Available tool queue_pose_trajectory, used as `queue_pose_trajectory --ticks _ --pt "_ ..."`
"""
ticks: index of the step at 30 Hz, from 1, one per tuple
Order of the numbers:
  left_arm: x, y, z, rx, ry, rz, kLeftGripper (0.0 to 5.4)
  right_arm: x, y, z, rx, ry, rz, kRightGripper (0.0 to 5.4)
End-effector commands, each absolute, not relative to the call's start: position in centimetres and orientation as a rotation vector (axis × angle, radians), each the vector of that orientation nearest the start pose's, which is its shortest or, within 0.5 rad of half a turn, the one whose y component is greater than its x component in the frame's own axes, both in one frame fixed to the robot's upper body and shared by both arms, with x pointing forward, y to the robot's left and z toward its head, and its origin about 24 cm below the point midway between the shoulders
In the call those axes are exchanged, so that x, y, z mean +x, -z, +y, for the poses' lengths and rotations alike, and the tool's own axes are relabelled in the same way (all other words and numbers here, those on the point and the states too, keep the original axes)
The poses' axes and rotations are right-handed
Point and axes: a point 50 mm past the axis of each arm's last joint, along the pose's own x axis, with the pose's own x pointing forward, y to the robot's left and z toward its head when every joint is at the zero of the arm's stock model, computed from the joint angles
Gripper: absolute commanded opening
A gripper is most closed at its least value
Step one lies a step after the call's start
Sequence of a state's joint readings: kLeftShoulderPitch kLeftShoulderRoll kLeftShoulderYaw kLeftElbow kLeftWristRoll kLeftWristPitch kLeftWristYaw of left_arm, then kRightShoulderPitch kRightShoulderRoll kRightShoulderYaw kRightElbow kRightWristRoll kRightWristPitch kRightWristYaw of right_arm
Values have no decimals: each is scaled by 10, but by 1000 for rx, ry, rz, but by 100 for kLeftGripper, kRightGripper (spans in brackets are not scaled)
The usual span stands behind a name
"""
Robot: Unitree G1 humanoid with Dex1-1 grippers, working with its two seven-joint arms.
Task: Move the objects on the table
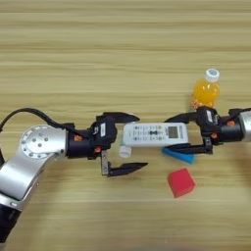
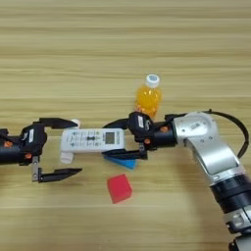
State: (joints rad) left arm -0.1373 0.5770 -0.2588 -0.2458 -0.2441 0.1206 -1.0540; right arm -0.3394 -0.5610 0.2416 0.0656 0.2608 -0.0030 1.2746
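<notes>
R gripper (image 2: 113, 138): reaches in from the right, black fingers set either side of the display end of the white remote (image 1: 155, 134), one finger along the far edge, one along the near edge. Looks closed on it, tho actual contact is hard to confirm from overhead.

L gripper (image 1: 128, 142): fingers spread wide, nothing held. Far finger sits just past the remote's button end, near finger lies well toward the robot, off the remote.

Remote lies lengthwise L–R btwn the two grippers, flat rectangular body, grey buttons, small screen at its right end.

Table (image 1: 122, 54): light-brown wood, horizontal plank grain, fills both views; no room visible beyond it.

Other items:
- Glue stick (image 1: 125, 150): white, small cylinder, mostly hidden under the remote's left end; a bit of white also shows at the far edge in the right eye view.
- Blue block (image 1: 179, 156): flat, wedge-like outline, pokes out from under the remote's right end and the R gripper's near finger.
- Red cube (image 1: 181, 182): matte, near side of the block, apart from it.
- Juice bottle (image 1: 206, 90): orange, white cap, upright, just behind the R wrist.
</notes>
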Motion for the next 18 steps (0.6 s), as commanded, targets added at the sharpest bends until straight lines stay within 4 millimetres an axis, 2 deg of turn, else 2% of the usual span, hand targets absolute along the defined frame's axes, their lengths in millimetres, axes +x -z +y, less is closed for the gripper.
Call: queue_pose_trajectory --ticks 1,12,18 --pt "229 -99 136 402 1368 40 540 264 -104 -169 -420 -1423 51 291" --pt "233 -101 144 396 1335 24 540 254 -99 -211 -393 -1262 102 291" --pt "235 -103 148 392 1310 9 540 251 -85 -231 -379 -1160 149 291"
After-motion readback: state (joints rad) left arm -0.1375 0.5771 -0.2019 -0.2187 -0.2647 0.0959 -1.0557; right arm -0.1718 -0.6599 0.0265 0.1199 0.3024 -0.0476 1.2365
